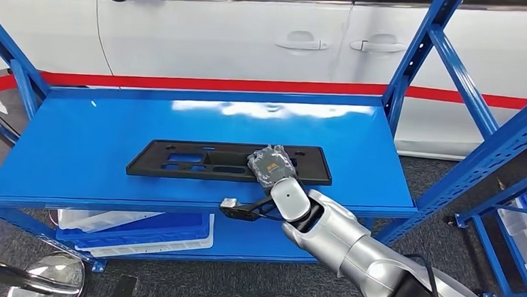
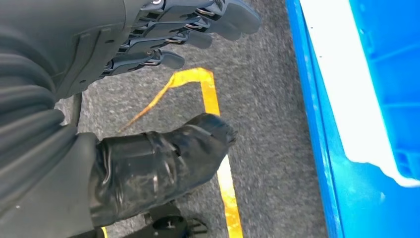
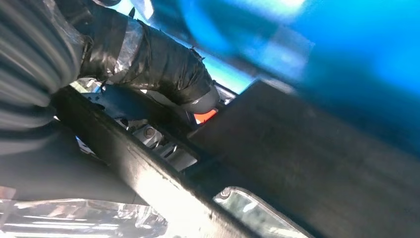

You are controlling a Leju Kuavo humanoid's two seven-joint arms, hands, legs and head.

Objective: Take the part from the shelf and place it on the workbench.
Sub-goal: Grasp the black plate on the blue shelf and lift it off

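Blue shelf point(image 1: 77, 145) w/ black part point(image 1: 178, 159) flat on it, right hand point(image 1: 272, 164) gripping part's 3 o'clock end, left hand point(image 2: 148, 54) hanging w/ fingers spread over floor.

Close behind the right hand point(image 3: 124, 74), with its grey ribbed cover and thick taped thumb point(image 3: 163, 69) curled over the edge of the black part point(image 3: 307, 163). Pressed tight against that flat dark part, with a small orange spot point(image 3: 205, 116) at the thumb's tip. Beyond, blurred, the blue shelf point(image 3: 346, 44).
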